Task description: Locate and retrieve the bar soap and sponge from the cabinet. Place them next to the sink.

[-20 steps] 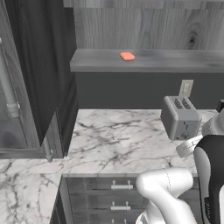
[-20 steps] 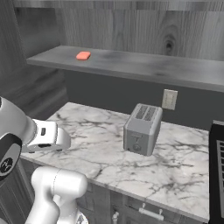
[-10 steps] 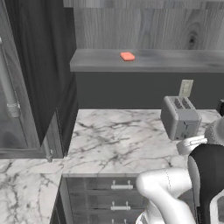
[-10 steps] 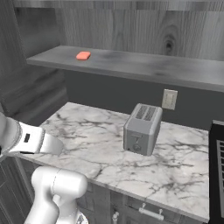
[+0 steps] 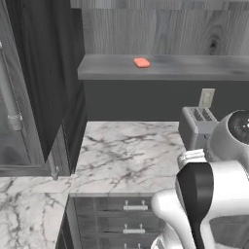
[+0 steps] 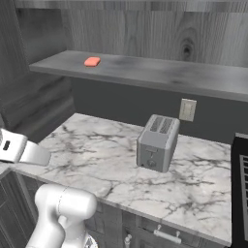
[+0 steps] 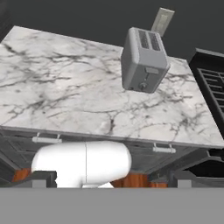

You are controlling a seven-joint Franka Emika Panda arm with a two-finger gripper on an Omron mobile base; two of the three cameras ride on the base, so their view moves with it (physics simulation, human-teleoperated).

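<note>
Well above the hand, bar soap (image 5: pixel 141 62) on cabinet (image 5: pixel 194 68) shelf

From behind my left shoulder, the bar soap (image 5: pixel 141 62) lies flat on the grey shelf (image 5: pixel 194 68) of the open cabinet (image 5: pixel 160 34), toward its left end. Below, the marble surface (image 5: pixel 126 155) carries a toaster (image 5: pixel 198 127) at the far right, under a wall outlet (image 5: pixel 206 97). My white arm (image 5: pixel 204 194) rises at the near right, partly covering the toaster.
</note>
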